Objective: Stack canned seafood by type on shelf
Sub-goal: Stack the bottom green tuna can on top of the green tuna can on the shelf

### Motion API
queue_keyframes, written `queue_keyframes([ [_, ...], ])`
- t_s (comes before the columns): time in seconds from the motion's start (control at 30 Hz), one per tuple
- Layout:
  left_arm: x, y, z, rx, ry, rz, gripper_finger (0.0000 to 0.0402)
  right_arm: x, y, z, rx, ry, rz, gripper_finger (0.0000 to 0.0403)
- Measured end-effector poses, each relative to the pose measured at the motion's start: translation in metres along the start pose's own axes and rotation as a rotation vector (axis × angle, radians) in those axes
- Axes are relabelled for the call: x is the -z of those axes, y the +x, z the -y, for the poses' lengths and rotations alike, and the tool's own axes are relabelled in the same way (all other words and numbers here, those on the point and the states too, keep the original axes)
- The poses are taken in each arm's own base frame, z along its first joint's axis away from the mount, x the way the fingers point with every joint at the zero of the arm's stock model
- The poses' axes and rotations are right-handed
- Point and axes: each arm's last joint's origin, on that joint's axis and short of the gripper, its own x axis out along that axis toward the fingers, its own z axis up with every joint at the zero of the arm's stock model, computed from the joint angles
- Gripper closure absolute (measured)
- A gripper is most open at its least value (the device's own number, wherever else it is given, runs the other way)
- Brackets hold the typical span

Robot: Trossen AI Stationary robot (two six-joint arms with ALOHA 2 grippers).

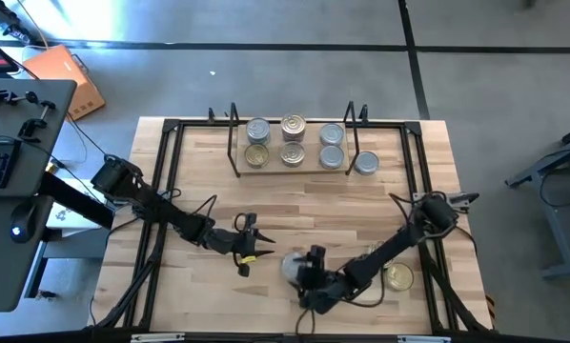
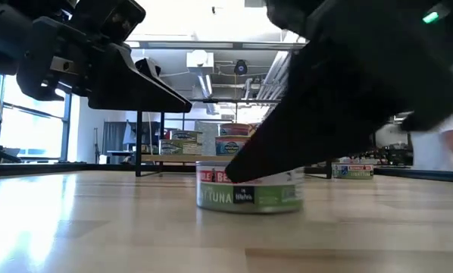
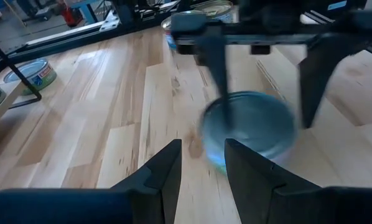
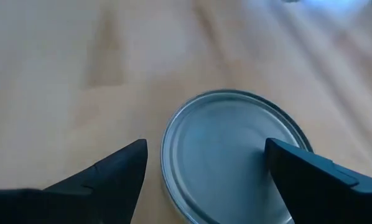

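I see my right gripper (image 4: 204, 171) with its dark, wedge-shaped fingers spread either side of a squat round tin (image 4: 236, 155) with a smooth silver lid, standing flat on the pale wood-grain table (image 1: 295, 205) near its front edge. My left gripper (image 1: 250, 250) hovers just beside it, fingers slightly apart, holding nothing. More tins sit on the shelf (image 1: 290, 164).

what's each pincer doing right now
Left pincer: empty, fingers only a narrow gap apart, above the table.
Right pincer: open, fingers either side of a silver-topped tin, not gripping it.
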Motion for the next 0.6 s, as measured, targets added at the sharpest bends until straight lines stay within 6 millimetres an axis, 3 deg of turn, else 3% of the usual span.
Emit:
queue_keyframes([
  [0.17, 0.0, 0.0, 0.0, 0.0, -0.007, 0.004, 0.0289, -0.015, -0.001, 0.013, 0.06, -0.011, 0.037, 0.0084],
  [0.37, 0.0, 0.001, 0.0, 0.056, -0.014, 0.005, 0.0289, -0.03, -0.022, 0.023, -0.01, -0.056, -0.039, 0.0084],
  [0.6, 0.003, 0.007, -0.012, 0.125, -0.085, -0.007, 0.0289, -0.003, -0.027, 0.03, -0.044, 0.009, -0.265, 0.0084],
])
